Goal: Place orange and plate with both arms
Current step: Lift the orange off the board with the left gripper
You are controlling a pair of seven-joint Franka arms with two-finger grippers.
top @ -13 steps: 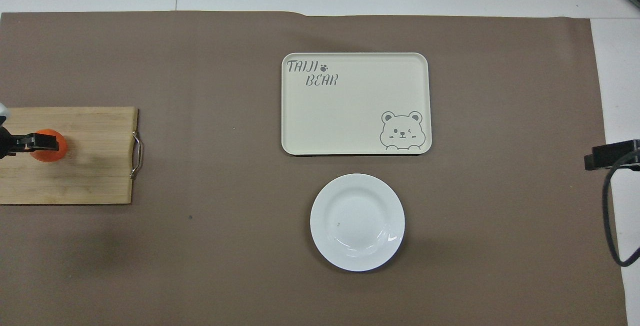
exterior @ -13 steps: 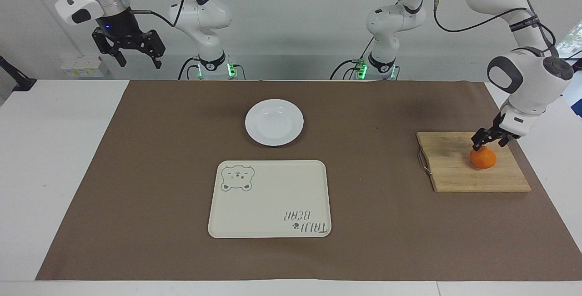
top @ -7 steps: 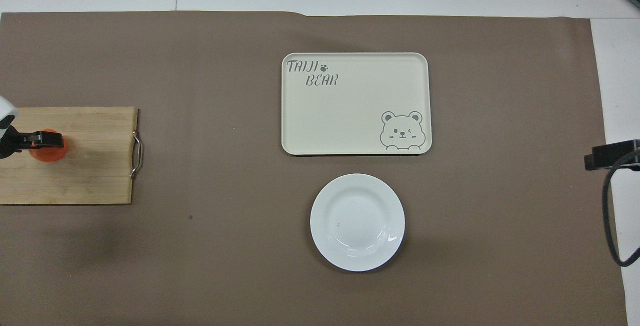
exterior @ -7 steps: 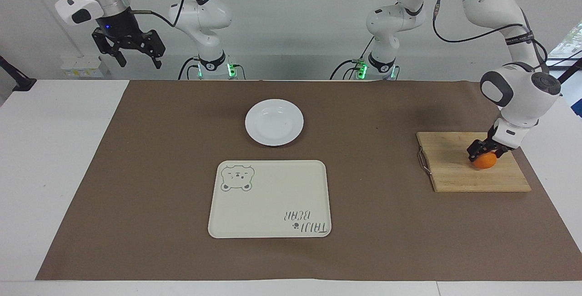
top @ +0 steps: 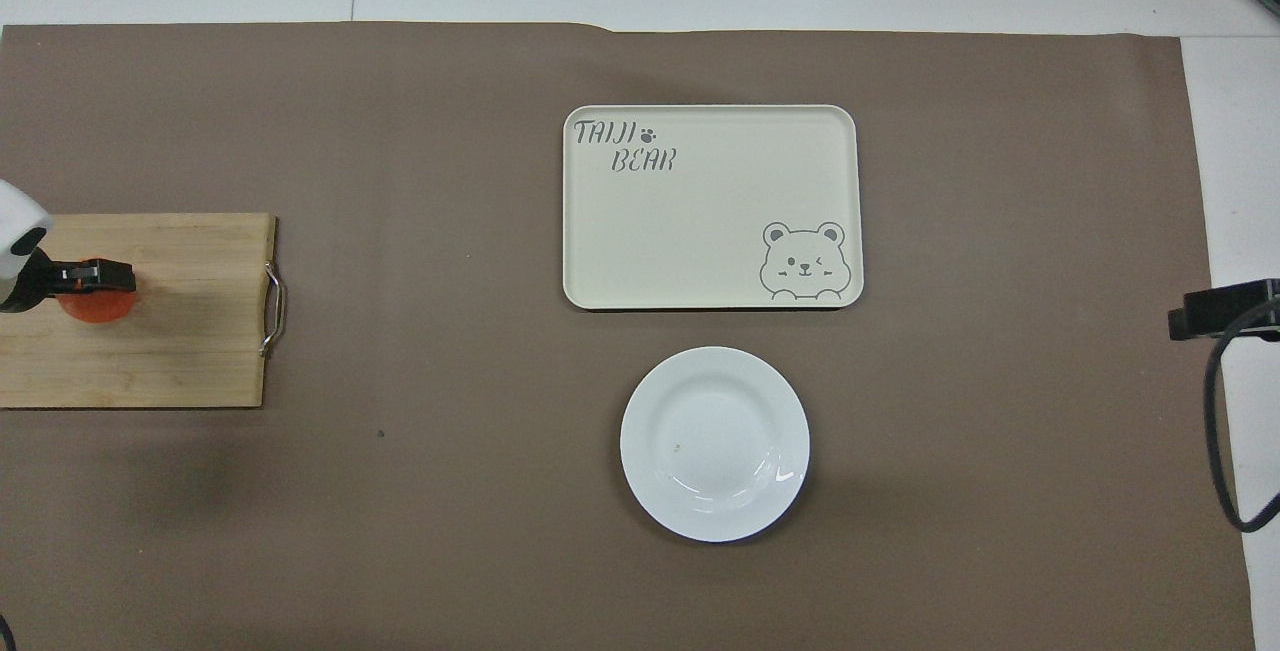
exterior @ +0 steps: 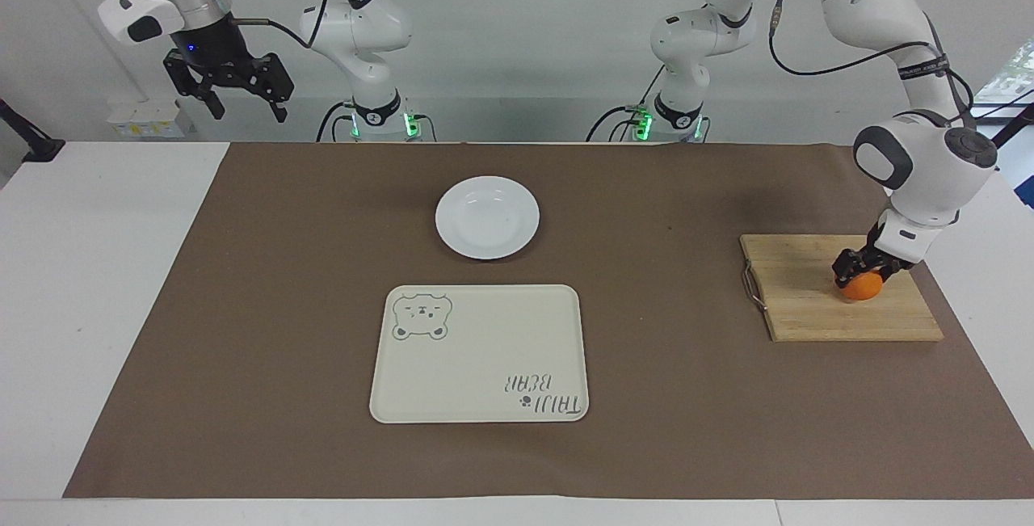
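Down at the left arm's end of the tabletop, the left pincer (exterior: 862,271) is lowered onto the orange (exterior: 861,288), its fingers set either side of the fruit, which sits on a wooden cutting board (exterior: 808,300); whether they press it I cannot tell. The plate (exterior: 487,216) lies mid-tabletop toward the robots' edge, with the cream bear tray (exterior: 478,353) just beside it, farther from the robots. The right pincer (exterior: 230,90) waits raised, fingers spread and empty, over the middle of the side edge at the right arm's end.
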